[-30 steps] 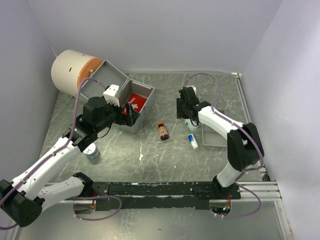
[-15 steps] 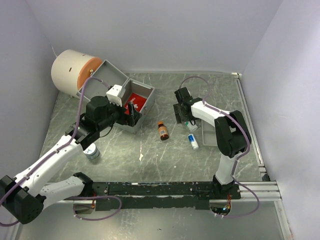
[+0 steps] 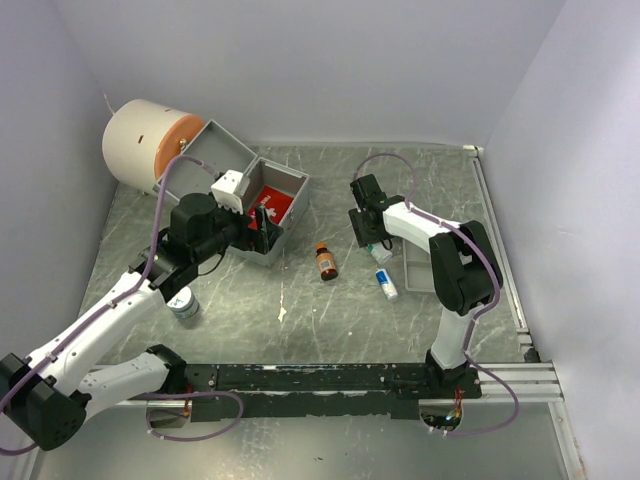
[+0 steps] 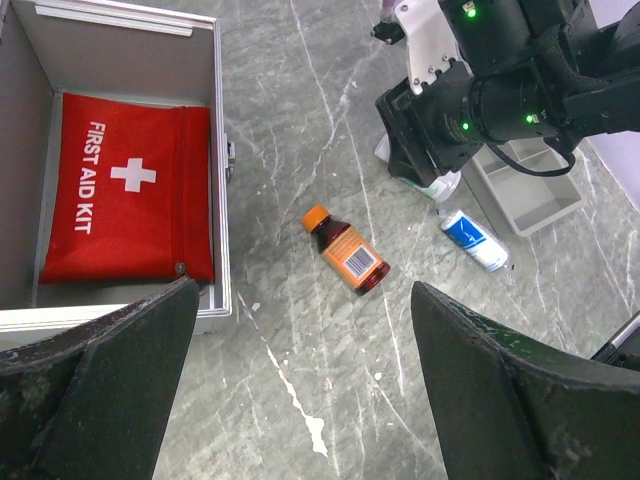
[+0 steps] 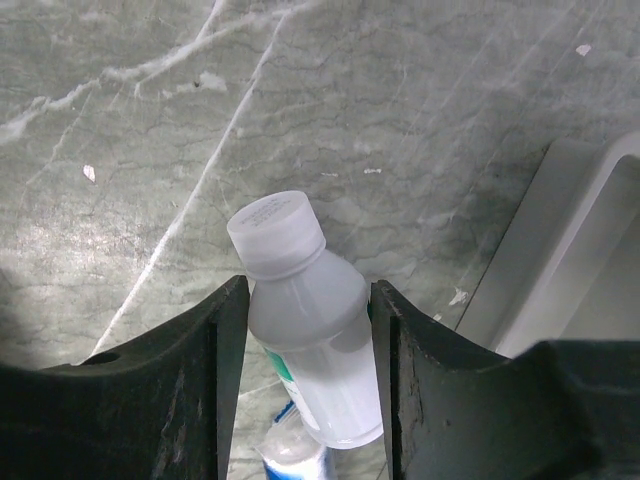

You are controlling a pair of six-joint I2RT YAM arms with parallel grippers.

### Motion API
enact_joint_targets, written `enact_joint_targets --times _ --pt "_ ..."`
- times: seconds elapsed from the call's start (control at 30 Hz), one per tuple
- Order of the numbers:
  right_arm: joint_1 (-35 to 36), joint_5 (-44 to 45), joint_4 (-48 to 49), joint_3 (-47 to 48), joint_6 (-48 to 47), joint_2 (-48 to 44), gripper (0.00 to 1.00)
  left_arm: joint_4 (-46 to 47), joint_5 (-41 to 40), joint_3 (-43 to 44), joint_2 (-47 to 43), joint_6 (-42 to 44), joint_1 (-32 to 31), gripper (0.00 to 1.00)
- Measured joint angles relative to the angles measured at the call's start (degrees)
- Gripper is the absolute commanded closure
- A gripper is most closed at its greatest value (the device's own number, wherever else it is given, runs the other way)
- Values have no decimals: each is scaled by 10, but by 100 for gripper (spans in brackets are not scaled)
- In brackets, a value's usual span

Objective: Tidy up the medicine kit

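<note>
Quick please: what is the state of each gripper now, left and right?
Left gripper: open, holding nothing.
Right gripper: closed on the white bottle.

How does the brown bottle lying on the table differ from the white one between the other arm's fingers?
The brown bottle has an orange cap and a barcode label; the white bottle has a white cap and some green print. The brown bottle lies free on the table; the white bottle is pinched in the right gripper. Both are small capped bottles.
</note>
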Motion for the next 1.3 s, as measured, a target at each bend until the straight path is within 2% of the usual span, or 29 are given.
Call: enact_joint_targets --times 0.27,0.43,0.6,0.8,0.97,1.3 --pt "0 8 23 -2 8 -16 76 0 0 -2 -9 0 0 2" --pt "-4 27 43 -5 31 -85 76 0 -2 -2 -14 0 0 2" --pt "-23 82 61 -17 61 -179 74 0 -2 -4 -24 -1 0 2" --pt "-66 146 84 -76 102 -261 74 0 -2 -6 -26 -3 0 2" --pt "-116 146 83 -117 130 -252 75 0 -2 -6 -26 -5 0 2" --pt "-161 51 98 -118 143 -154 75 0 -4 -6 -28 -5 0 2"
